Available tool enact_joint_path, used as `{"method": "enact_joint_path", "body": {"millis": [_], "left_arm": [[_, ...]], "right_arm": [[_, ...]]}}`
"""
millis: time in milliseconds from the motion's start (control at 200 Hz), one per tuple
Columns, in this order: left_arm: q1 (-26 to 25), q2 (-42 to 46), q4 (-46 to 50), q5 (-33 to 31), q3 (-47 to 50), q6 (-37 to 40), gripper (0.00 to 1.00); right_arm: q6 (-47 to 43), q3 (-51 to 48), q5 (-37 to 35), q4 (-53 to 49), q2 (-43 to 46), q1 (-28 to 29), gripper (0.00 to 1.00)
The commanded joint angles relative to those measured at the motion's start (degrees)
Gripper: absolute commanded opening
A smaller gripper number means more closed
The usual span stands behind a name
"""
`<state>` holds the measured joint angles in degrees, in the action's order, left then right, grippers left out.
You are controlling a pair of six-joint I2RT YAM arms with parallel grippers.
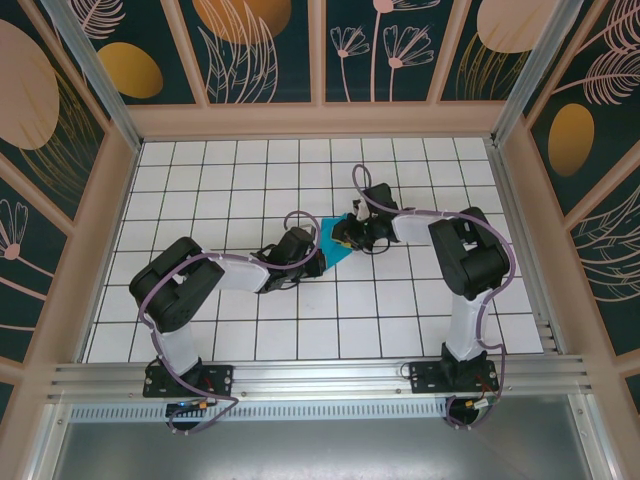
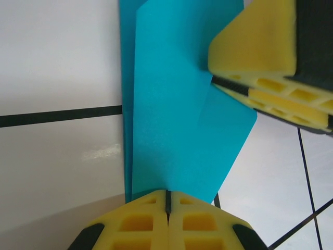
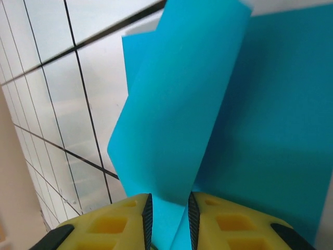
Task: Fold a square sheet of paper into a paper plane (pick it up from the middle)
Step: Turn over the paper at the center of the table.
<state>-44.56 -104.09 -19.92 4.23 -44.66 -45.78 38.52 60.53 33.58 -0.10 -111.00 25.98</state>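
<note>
Meeting at the middle of the table (image 1: 200, 190), left gripper (image 1: 312, 256) and right gripper (image 1: 348, 236) flank the square sheet of paper (image 1: 333, 244). Left wrist: jaws clamped on its edge. Right wrist: narrow jaws straddle a raised flap, grip unclear.

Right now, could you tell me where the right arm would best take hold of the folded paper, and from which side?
The raised flap of the paper is likely best: it stands up off the table, so fingers can close on either face. Come from the right, opposite the left fingers pinching its other end.
</note>
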Motion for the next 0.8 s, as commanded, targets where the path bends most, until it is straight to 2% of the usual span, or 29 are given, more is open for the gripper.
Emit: {"method": "enact_joint_path", "body": {"millis": [0,120,470,646,796], "left_arm": [[0.4,1.8,-0.3,1.4,0.7,-0.9,0.07],[0.9,2.4,-0.5,2.3,0.6,-1.1,0.08],[3.7,6.4,-2.1,6.4,2.1,-3.3,0.16],[6.6,11.8,-3.2,8.8,4.6,-5.5,0.34],[9.4,13.8,-9.3,14.5,8.2,-9.4,0.56]], "right_arm": [[-2.7,-1.5,2.8,2.1,-0.2,0.5,0.27],[-3.8,-2.2,3.9,3.8,0.1,0.8,0.25],[-3.6,-2.7,3.4,7.8,0.5,0.5,0.08],[-3.6,-4.7,5.8,11.5,3.8,-0.9,0.03],[-3.1,-6.5,11.4,15.5,7.4,-2.6,0.02]]}}
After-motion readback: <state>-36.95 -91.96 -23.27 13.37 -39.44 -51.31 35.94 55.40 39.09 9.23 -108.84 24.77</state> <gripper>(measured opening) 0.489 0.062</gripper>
